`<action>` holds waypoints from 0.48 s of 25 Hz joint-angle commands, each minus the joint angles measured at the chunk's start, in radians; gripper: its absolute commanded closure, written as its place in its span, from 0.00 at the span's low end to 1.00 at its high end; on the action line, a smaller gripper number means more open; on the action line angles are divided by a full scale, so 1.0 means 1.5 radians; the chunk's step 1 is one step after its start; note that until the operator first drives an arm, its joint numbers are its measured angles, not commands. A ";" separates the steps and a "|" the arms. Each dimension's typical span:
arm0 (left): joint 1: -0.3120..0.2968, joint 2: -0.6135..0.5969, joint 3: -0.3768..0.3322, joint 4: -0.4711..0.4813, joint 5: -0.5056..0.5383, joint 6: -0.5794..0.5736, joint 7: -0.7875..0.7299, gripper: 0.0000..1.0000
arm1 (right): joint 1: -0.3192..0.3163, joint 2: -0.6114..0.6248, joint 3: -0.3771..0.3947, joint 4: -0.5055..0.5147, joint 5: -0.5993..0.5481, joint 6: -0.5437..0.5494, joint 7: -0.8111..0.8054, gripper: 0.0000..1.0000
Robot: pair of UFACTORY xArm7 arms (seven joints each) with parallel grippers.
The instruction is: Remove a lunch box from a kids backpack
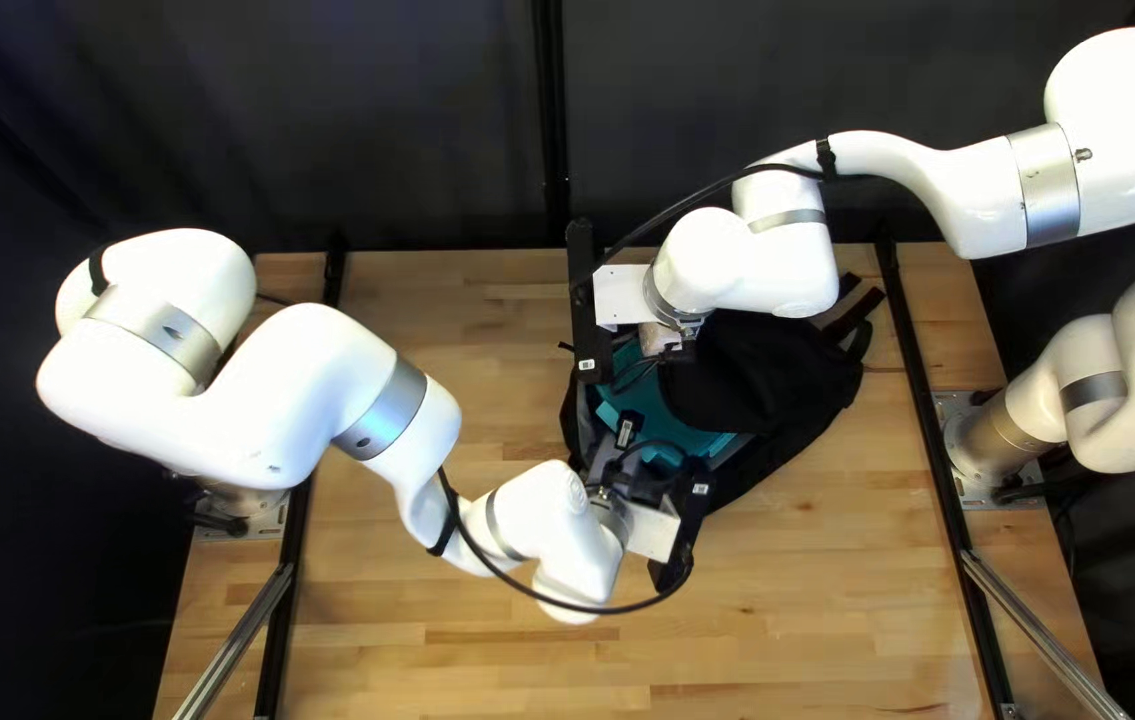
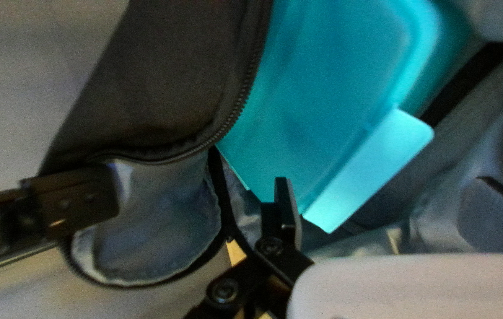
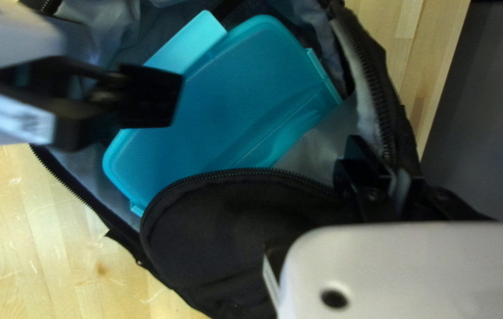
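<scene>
In the top left view, a turquoise plastic lunch box point(image 1: 658, 414) is lying inside an open black fabric backpack point(image 1: 781, 400) with grey lining, toward the bag's nine o'clock side. From the box, the left gripper point(image 1: 621, 460) is reaching in at seven o'clock, its jaws standing wide apart; the box's pale turquoise latch tab point(image 2: 372, 171) is showing ahead, just outside one finger. The right gripper point(image 1: 677, 350) is sitting near twelve o'clock, its jaws clamping the backpack's zippered rim. A black zip-edged flap point(image 3: 222, 230) is partly covering the box.
</scene>
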 commanded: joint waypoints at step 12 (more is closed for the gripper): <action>-0.004 0.020 0.008 0.016 0.015 0.011 -0.008 1.00 | -0.003 0.018 -0.002 0.018 0.005 0.006 -0.012 1.00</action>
